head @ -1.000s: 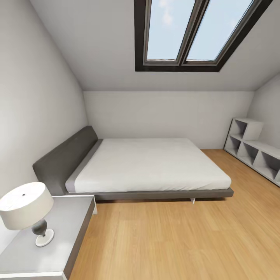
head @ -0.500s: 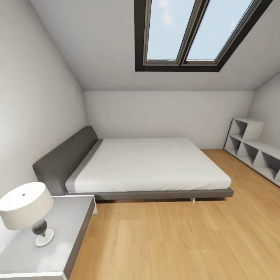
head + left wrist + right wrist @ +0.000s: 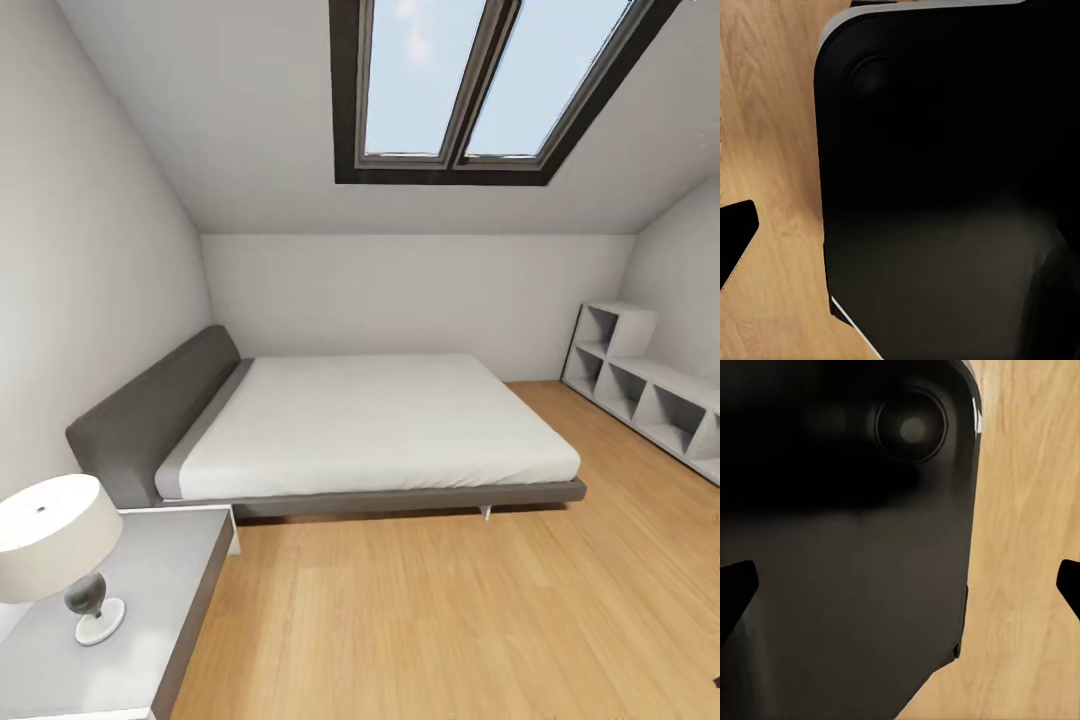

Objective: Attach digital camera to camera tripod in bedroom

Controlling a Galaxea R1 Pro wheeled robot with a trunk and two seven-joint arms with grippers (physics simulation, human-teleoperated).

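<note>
Your right gripper [image 3: 900, 577] is standing wide open, its two fingertips [image 3: 736, 585] far apart and holding nothing, over the robot's black body [image 3: 847, 547]. For your left gripper I cannot tell. You are looking into the bedroom [image 3: 420, 290], at the bed [image 3: 360, 425] and the lamp [image 3: 50, 545]

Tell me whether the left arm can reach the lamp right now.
Probably not yet: the lamp stands on the nightstand ahead, while the left gripper points down at the wood floor beside the robot's base.
</note>
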